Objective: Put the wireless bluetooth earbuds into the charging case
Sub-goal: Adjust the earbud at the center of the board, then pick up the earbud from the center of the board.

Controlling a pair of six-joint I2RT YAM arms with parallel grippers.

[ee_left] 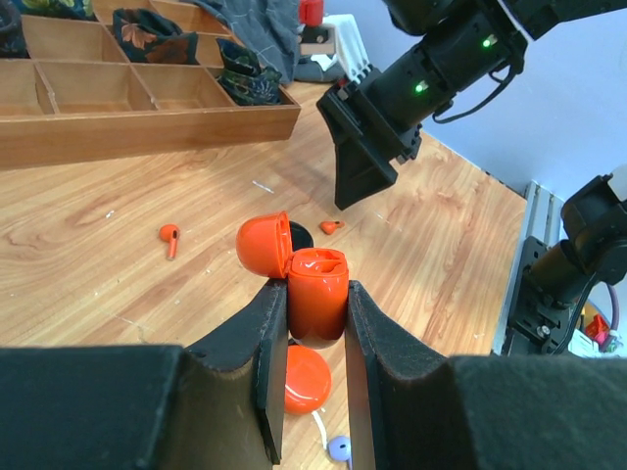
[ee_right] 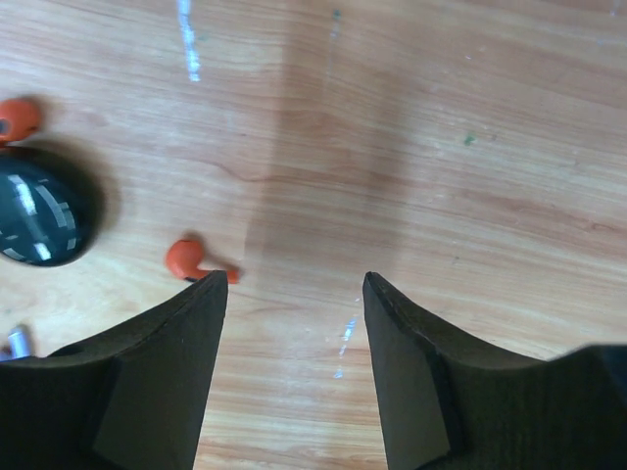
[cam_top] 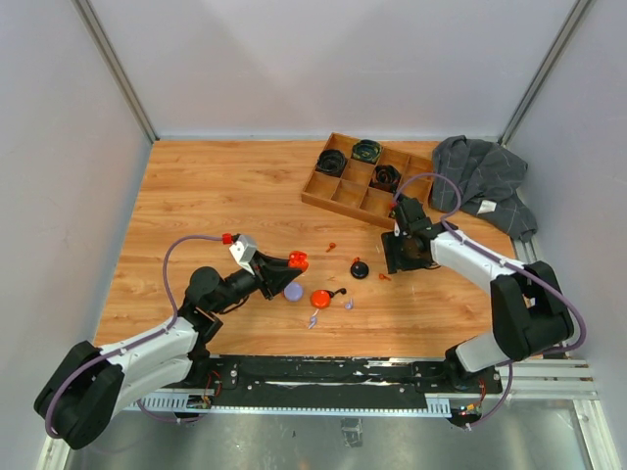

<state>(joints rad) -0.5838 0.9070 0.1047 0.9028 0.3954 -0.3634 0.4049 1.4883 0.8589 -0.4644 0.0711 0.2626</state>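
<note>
Nearest, the left gripper pinches the open orange case by its base, while beyond it the right gripper, jaws spread, hovers over the table just beside an orange bud, judged light, rigid and slippery: grasp its bulb, not its thin stem.
</note>
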